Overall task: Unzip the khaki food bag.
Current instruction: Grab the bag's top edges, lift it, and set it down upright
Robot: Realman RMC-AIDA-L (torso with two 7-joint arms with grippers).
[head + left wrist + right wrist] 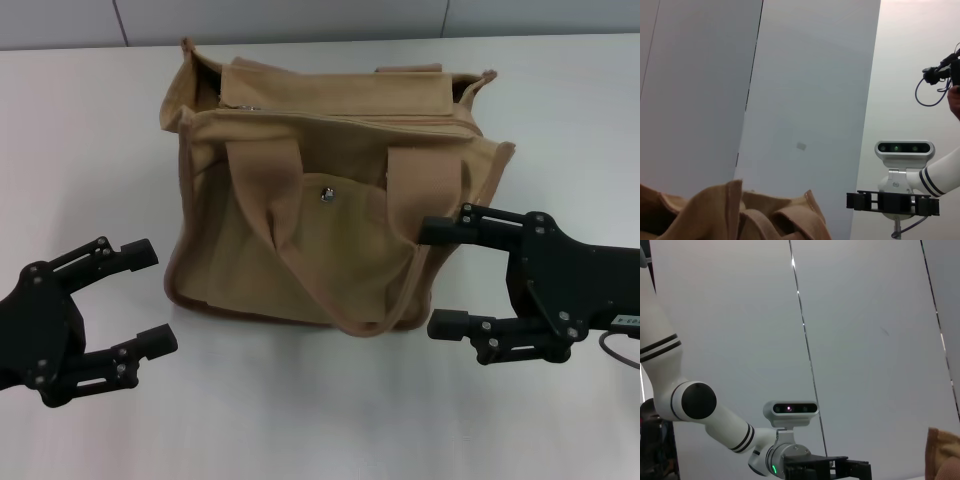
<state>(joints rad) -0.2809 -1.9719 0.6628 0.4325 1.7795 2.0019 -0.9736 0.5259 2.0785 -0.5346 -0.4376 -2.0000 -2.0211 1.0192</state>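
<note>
The khaki food bag point(320, 240) stands upright in the middle of the white table point(300, 420), its front pocket with the silver snap point(326, 194) facing me. Its two strap handles hang down over the front and the back. The top seam point(330, 115) looks closed. My left gripper point(150, 298) is open and empty, low at the bag's left, apart from it. My right gripper point(435, 278) is open at the bag's front right corner, its upper finger point(450, 231) close against the fabric. The bag's top also shows in the left wrist view point(740, 215).
Grey wall panels point(300, 20) run behind the table's far edge. In the left wrist view the right gripper point(892, 202) shows beyond the bag, with a dangling cable point(932, 82) above it. The right wrist view shows the left arm point(715, 415) and a bag corner point(942, 455).
</note>
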